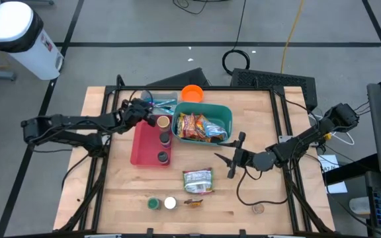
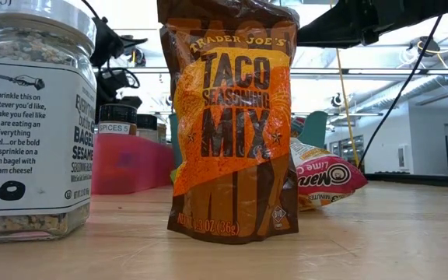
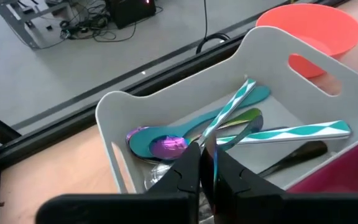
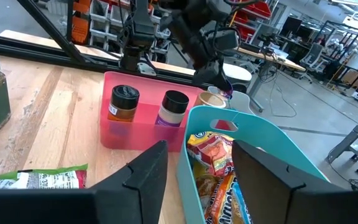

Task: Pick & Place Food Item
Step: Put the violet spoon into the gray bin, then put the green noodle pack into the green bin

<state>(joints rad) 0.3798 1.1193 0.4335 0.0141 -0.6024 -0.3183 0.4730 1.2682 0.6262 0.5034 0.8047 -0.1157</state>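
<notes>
My left gripper (image 3: 201,163) is over the white utensil bin (image 3: 166,102) at the table's far middle, shut on a thin shiny utensil (image 3: 212,167). Iridescent spoons (image 3: 166,144) and teal-and-white striped handles (image 3: 303,132) lie in the bin. My right gripper (image 4: 197,186) is open and empty, right of the teal bin (image 1: 223,114) that holds several food packets (image 1: 200,127). Its fingers stand near the bin's rim (image 4: 194,130) and touch nothing. A green-and-white packet (image 1: 198,180) lies flat on the table, nearer the front. My left gripper pinches the utensil's thin iridescent part (image 3: 212,175) between its two fingers. It comes slanting down from the table's left. A striped handle (image 3: 229,111) runs on from the fingertips toward the bin's far wall. The fingers hide whether it is lifted clear.
A pink bin (image 1: 144,149) with spice jars (image 1: 164,138) stands left of the teal bin, and an orange bowl (image 1: 192,93) stands behind it. Two jars (image 1: 161,203) and a taco seasoning packet (image 2: 232,124) stand near the front edge. There is bare wood at the front right (image 1: 270,198).
</notes>
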